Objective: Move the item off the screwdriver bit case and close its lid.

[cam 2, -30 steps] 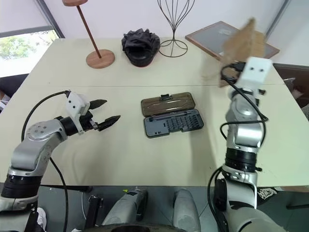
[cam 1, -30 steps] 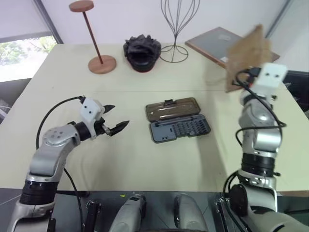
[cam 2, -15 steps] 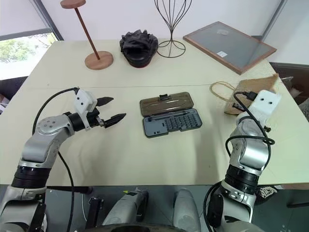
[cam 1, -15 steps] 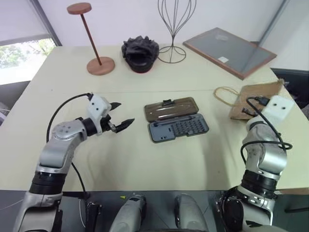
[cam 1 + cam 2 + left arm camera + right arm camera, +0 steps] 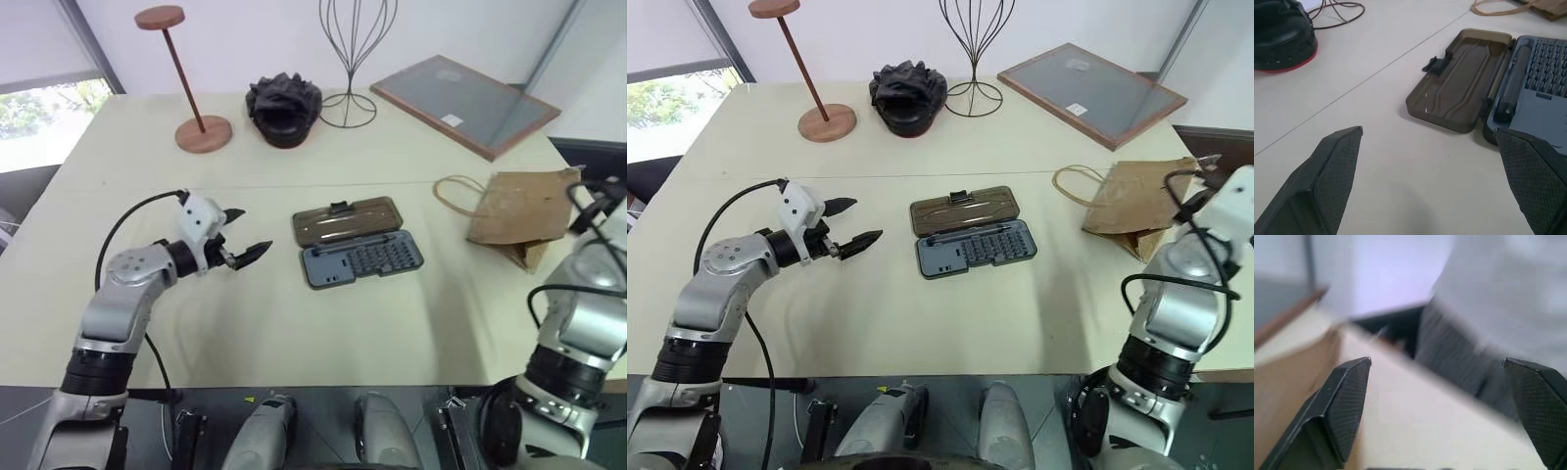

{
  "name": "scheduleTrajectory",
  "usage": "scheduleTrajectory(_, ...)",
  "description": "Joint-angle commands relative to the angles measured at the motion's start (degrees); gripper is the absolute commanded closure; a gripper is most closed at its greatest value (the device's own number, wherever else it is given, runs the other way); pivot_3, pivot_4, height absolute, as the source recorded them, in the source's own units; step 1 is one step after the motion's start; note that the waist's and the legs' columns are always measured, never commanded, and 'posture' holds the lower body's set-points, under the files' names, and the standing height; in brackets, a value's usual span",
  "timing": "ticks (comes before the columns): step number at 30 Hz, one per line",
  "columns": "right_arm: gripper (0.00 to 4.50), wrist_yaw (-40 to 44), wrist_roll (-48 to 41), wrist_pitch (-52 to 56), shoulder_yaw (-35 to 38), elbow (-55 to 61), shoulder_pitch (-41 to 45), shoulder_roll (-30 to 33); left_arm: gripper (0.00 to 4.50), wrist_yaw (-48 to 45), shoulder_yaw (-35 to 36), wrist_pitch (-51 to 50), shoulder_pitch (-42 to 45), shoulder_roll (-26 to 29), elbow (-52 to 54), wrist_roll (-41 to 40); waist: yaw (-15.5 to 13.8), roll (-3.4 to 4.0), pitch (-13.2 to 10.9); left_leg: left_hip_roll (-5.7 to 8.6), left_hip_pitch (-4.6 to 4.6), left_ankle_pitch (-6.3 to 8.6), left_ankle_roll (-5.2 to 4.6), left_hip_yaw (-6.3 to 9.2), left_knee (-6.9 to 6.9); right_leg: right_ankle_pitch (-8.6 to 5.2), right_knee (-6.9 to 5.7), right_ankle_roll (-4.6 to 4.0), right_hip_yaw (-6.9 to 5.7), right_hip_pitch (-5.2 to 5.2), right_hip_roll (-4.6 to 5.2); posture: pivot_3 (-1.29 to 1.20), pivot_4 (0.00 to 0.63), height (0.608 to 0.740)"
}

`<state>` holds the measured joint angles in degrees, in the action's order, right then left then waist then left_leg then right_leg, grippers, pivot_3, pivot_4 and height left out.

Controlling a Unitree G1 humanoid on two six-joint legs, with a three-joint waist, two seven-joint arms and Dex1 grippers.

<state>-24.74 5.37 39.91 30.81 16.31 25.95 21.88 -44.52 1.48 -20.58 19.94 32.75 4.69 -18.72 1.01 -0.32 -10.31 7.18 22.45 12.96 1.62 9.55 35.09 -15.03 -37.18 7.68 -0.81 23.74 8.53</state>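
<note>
the left gripper (image 5: 245,238) hovers left of the screwdriver bit case (image 5: 358,242), jaws wide and empty. the case lies open mid-worktop (image 5: 294,323), its lid (image 5: 348,221) flat behind the bit tray. the paper bag (image 5: 524,211) lies right of the case, well apart. the right gripper (image 5: 1440,406) is spread, empty.

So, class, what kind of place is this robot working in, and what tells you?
Probably a lab or office test room: one plain cream table set out with unrelated props, a wire stand, a wooden stand and a screwdriver bit case, beside a window.
</note>
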Motion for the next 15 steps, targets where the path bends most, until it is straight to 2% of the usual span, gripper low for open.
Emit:
scheduleTrajectory(1,0.04,4.82,0.59,-6.03,-4.83,2.60,4.04,3.83,0.00,0.28,0.38,0.91,0.81,-0.24,1.43,0.15,0.20,0.00,0.00,-0.01,0.00,0.00,0.00,-0.03,0.00,0.00,0.00,0.00,0.01,0.01,0.00,0.00,0.150,0.740)
scheduleTrajectory(4,0.04,14.25,-4.83,-6.27,-9.35,0.12,7.74,4.14,0.00,0.29,0.21,0.92,1.08,-0.56,1.22,0.28,0.47,-0.01,0.00,-0.07,-0.02,0.00,0.00,-0.09,0.00,0.00,0.00,0.00,0.02,0.01,-0.04,0.00,0.150,0.740)
scheduleTrajectory(7,0.04,25.98,-11.18,-1.59,-14.68,-2.83,10.48,4.39,0.00,0.33,0.06,0.95,1.17,-0.85,1.14,0.44,0.44,-0.02,-0.01,-0.09,-0.03,0.01,-0.01,-0.06,0.01,0.00,0.02,0.00,0.02,-0.03,-0.08,0.00,0.150,0.740)
scheduleTrajectory(9,0.04,33.18,-11.78,2.36,-20.21,-7.76,12.25,7.08,0.00,0.17,-0.01,1.17,1.13,-0.89,1.06,0.59,0.22,-0.03,-0.01,-0.08,-0.03,0.02,-0.03,-0.04,0.02,0.00,0.06,0.00,0.02,-0.05,-0.08,0.00,0.150,0.740)
scheduleTrajectory(15,0.04,43.35,-13.26,5.55,-27.08,-21.98,18.90,8.41,0.00,0.68,0.61,1.77,0.61,-0.92,1.16,1.18,-0.24,-0.07,-0.04,0.01,0.04,0.03,-0.06,-0.01,0.04,0.04,0.16,0.06,0.01,-0.05,-0.01,0.00,0.150,0.740)
